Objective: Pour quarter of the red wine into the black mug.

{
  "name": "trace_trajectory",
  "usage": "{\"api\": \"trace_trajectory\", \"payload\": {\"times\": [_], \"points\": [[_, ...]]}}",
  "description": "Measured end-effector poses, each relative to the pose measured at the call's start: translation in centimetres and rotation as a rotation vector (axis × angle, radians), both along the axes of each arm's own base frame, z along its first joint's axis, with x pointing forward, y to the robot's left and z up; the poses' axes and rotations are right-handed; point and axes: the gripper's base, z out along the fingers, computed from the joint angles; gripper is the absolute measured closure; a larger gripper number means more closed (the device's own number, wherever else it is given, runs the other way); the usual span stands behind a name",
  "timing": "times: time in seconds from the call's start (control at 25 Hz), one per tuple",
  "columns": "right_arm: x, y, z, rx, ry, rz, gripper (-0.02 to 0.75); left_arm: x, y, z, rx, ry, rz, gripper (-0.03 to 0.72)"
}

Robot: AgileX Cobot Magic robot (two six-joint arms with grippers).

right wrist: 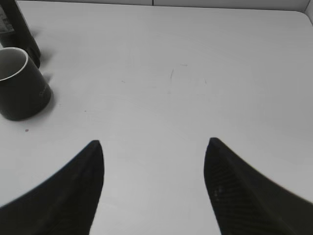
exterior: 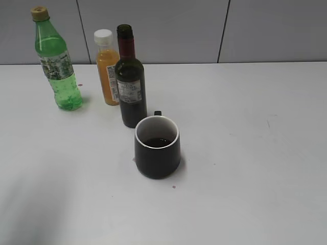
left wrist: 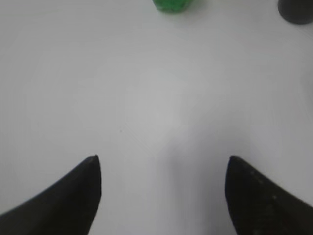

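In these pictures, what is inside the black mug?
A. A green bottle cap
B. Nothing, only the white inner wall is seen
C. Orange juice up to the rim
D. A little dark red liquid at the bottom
D: in the exterior view the black mug shows a shallow dark red pool below its white inner wall, while the uncapped red wine bottle stands upright just behind it.

left gripper [left wrist: 162,159]: on my feed I get two matte black, pointed, fin-shaped fingers [left wrist: 73,196]
right gripper [right wrist: 154,143]: same black tapered fingers [right wrist: 239,196], faint dotted texture on one
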Motion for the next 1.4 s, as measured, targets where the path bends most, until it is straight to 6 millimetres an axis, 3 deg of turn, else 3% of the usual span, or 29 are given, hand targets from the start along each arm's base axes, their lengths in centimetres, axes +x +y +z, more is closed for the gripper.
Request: {"api": "trace_trajectory", "payload": {"times": [0.36,0.64,1.0,1.4], "points": [[0.0,0.0,0.0,0.0,0.0,0.0,0.244,-3.3,4.1,-2.3,-0.074,0.11,0.149,0.099],[0.0,0.0,0.0,0.0,0.0,0.0,0.244,-7.9,5.0,-4.0,-0.12,0.137,0.188,0.099],[0.0,0.0,0.0,0.0,0.0,0.0,0.244,-13.4,5.2,-4.5,-0.142,-0.03,0.172,0.099],[0.0,0.0,0.0,0.0,0.0,0.0,0.244,-16.3,5.4,-4.5,-0.165,-0.277,0.16,0.099]]}}
